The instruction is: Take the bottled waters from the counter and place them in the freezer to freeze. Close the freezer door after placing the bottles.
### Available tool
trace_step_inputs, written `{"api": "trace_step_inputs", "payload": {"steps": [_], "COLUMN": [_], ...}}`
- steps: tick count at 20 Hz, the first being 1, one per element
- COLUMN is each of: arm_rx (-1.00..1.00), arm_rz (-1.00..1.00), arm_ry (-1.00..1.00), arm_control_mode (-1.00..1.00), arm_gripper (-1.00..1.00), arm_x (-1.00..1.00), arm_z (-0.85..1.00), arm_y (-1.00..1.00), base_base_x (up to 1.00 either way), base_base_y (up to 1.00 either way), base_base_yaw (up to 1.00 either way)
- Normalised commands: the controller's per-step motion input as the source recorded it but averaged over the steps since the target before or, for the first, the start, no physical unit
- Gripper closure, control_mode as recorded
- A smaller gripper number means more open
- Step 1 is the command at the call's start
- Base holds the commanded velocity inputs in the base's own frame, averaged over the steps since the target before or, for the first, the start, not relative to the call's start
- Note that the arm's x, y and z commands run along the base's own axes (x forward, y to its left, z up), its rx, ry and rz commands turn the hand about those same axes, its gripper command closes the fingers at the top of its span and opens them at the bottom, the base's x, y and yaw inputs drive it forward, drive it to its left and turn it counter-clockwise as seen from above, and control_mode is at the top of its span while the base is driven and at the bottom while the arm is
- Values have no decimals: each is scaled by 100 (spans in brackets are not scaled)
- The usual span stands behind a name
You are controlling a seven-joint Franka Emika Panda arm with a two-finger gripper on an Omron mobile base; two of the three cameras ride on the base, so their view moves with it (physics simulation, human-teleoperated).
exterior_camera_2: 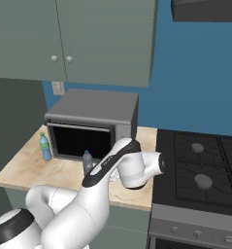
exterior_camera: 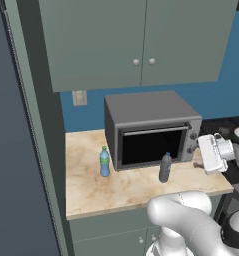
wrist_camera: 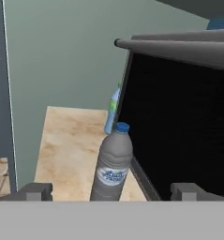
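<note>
Hand (wrist_camera: 111, 192) with fingers spread wide, empty, level with the grey bottle (wrist_camera: 112, 164) standing on the surface (exterior_camera: 91, 190) before the microwave (exterior_camera: 151, 127). Blue bottle (exterior_camera: 105, 162) further left. Risk: advancing off-centre, a fingertip may topple the grey bottle against the microwave door.

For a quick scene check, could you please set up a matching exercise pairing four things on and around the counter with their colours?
Things:
1. bottle left of the microwave
2. bottle at the microwave's front
3. wall cabinets
4. counter

Colours:
A. beige marbled
B. smoky grey
C. grey-green
D. light blue with a green label

Pairs: 1-D, 2-B, 3-C, 4-A
</note>
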Motion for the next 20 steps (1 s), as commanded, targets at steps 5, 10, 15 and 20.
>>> {"api": "trace_step_inputs", "payload": {"steps": [5, 10, 15, 20], "arm_rx": [0, 0, 0, 0], "arm_rz": [-1, 0, 0, 0], "arm_ry": [2, 0, 0, 0], "arm_control_mode": [-100, -100, -100, -100], "arm_gripper": [-100, -100, -100, -100], "arm_x": [11, 0, 0, 4], "arm_z": [-40, -16, -5, 0], "arm_y": [4, 33, 23, 0], "base_base_x": [0, 0, 0, 0], "base_base_y": [0, 0, 0, 0], "base_base_yaw": [0, 0, 0, 0]}}
